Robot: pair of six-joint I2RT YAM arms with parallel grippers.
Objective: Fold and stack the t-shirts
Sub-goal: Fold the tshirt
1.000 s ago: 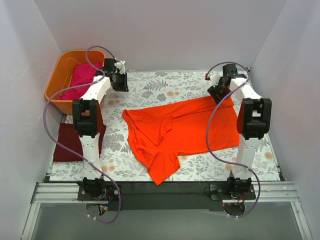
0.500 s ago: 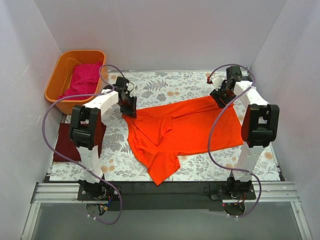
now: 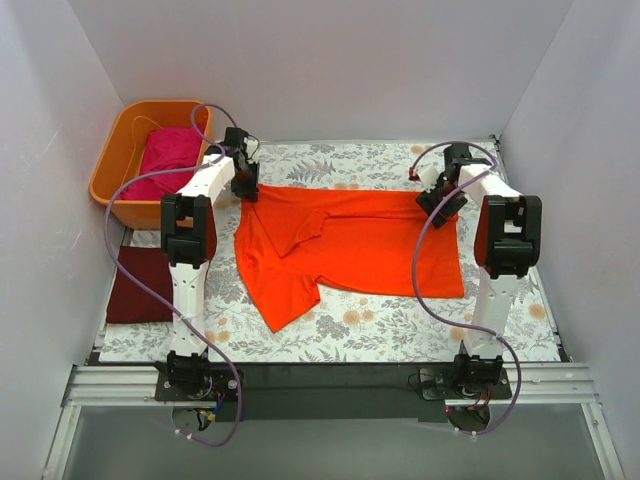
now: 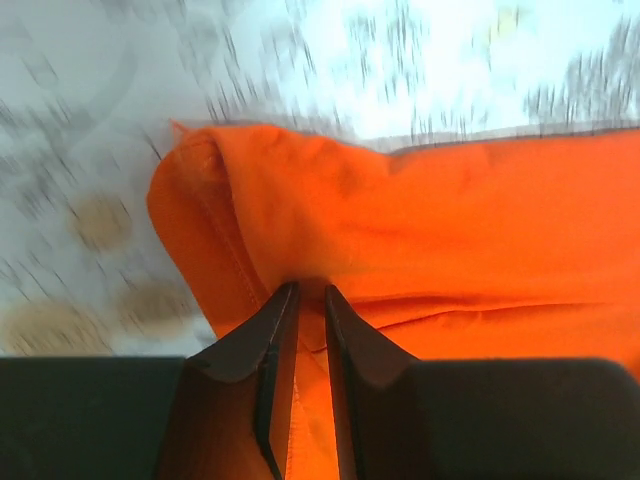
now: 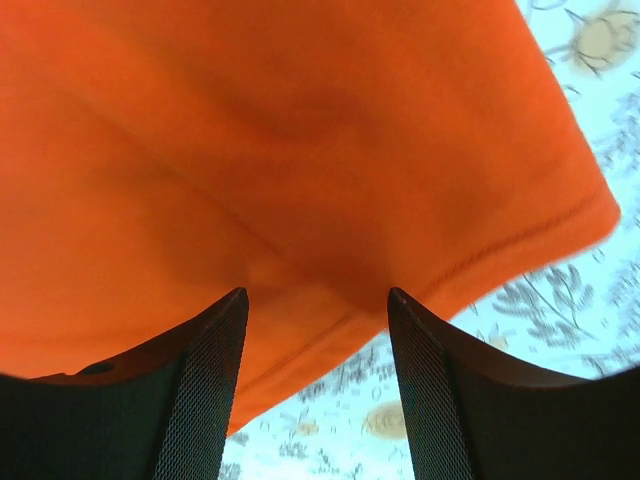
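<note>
The bright orange-red t-shirt (image 3: 350,240) lies spread across the middle of the table, its far edge pulled straight. My left gripper (image 3: 245,182) is shut on the shirt's far left corner; in the left wrist view the cloth (image 4: 480,220) is pinched between the nearly closed fingers (image 4: 310,290). My right gripper (image 3: 441,201) is at the shirt's far right corner, jaws wide apart (image 5: 318,295) with the cloth (image 5: 250,130) and its hem lying loose just beyond them. The dark maroon shirt (image 3: 140,285) lies folded at the left. The magenta-pink shirt (image 3: 165,160) sits in the tub.
The orange plastic tub (image 3: 110,165) stands at the far left corner. The floral table cover (image 3: 400,325) shows in front of the orange shirt. White walls close in the left, back and right sides.
My left gripper went from beside the tub to the orange shirt's left corner, took hold and pulled it back and left. The shirt shifted away from me and now lies flatter. The right gripper moved slightly.
</note>
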